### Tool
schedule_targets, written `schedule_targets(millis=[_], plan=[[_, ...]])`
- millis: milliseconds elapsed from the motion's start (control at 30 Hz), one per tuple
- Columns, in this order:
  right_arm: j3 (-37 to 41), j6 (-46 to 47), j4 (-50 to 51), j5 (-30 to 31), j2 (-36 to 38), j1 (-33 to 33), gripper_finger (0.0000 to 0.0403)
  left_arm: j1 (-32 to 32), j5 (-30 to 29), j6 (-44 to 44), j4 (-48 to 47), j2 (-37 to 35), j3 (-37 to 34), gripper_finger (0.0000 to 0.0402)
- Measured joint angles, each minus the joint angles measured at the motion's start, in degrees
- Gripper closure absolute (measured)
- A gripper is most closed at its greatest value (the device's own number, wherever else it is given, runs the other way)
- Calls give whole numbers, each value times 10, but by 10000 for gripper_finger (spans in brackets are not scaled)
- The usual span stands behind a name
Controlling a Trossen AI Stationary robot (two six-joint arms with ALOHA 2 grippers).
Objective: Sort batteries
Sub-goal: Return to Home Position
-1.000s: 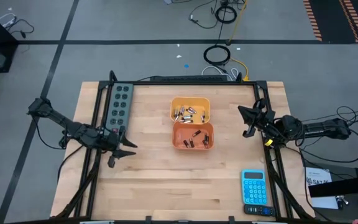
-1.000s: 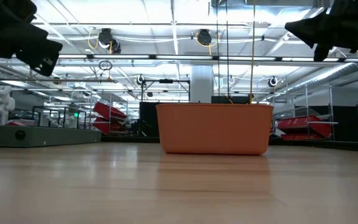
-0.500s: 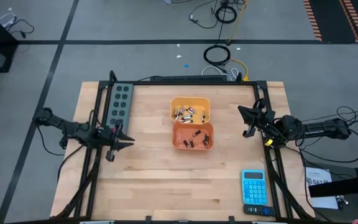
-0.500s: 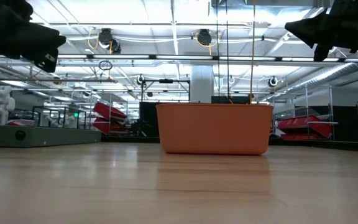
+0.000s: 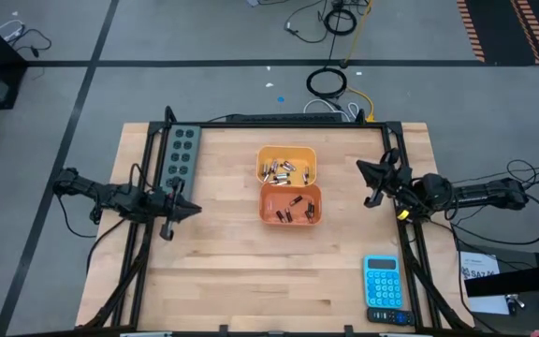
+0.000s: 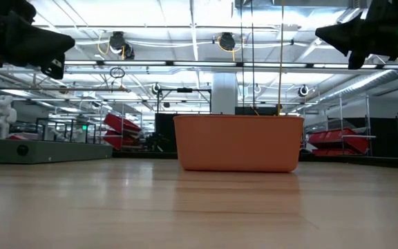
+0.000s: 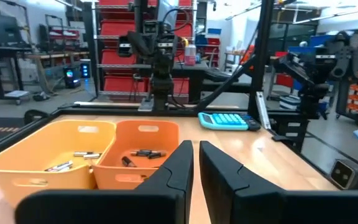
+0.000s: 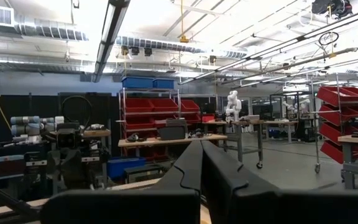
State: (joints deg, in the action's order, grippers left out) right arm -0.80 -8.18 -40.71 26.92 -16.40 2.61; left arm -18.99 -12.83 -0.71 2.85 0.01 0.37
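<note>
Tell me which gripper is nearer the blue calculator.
Right. The right gripper hangs at the table's right edge, the calculator's side; the left gripper is at the opposite edge, beyond both bins.

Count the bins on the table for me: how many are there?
2. The yellow bin sits near the centre of the table. The orange bin sits right beside it, on the side nearer the calculator. No others seem hidden.
</note>
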Motion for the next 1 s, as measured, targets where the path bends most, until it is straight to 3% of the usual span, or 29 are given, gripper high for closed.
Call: schedule_targets(millis=[300,633,1000], plan=[[0,0,55,0,3,0,403,0,-7,2,0,0,0,366],[0,-1,368,-1,5,0,403,0,-8,11,0,0,0,366],[0,-4,357,-2,76,0,403,0,-8,11,-1,1,-1,366]])
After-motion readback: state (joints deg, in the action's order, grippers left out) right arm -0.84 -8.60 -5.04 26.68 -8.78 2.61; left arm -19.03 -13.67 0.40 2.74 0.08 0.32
